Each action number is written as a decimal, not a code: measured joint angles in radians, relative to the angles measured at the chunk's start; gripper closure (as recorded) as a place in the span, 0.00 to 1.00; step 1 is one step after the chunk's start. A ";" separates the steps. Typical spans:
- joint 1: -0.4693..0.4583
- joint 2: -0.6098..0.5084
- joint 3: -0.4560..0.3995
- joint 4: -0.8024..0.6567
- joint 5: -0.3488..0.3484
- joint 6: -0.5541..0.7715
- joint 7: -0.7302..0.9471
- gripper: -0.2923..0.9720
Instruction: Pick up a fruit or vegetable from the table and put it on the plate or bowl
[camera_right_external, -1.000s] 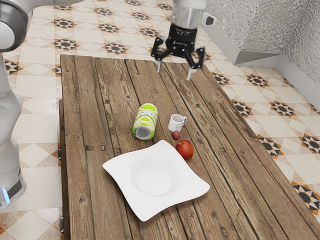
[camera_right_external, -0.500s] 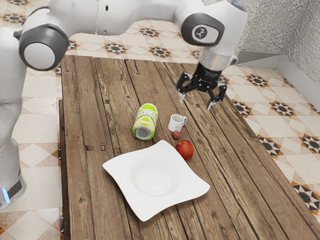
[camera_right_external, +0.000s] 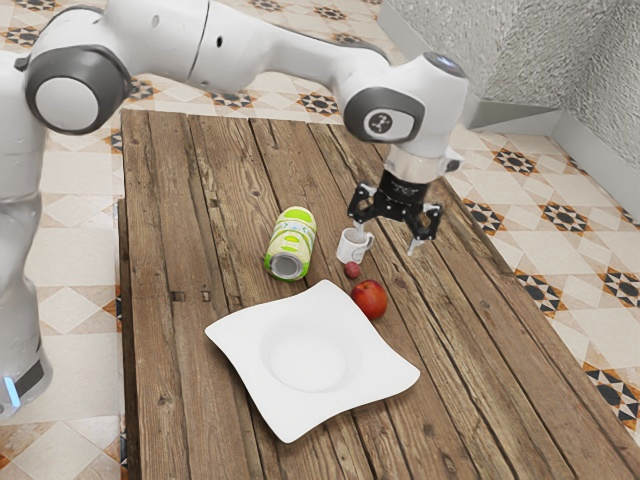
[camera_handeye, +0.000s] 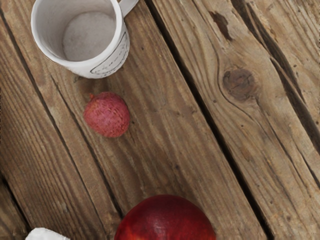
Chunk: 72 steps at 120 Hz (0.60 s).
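Exterior view: tool (camera_right_external: 388, 228) hovering low over desk (camera_right_external: 480, 330), fingers spread wide, gripping nothing. White mug (camera_right_external: 352, 243) standing upright just beside tool, at its 8 o'clock. Small pink-red fruit (camera_right_external: 352, 270) lying on desk at mug's 6 o'clock. Red apple (camera_right_external: 369, 298) sitting on desk at tool's 6 o'clock, just beside edge of white plate (camera_right_external: 240, 345). Green can (camera_right_external: 290, 242) lying on its side at mug's 9 o'clock. Wrist view: small fruit lying between mug and apple, touching neither.

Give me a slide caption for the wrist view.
White mug, small pink fruit and red apple on the plank table.
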 joint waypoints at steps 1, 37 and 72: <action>-0.003 -0.006 0.000 -0.008 0.000 0.004 0.001 0.23; -0.024 -0.050 -0.055 -0.118 0.004 0.105 0.108 0.23; -0.012 -0.059 -0.055 -0.196 0.001 0.160 0.263 0.23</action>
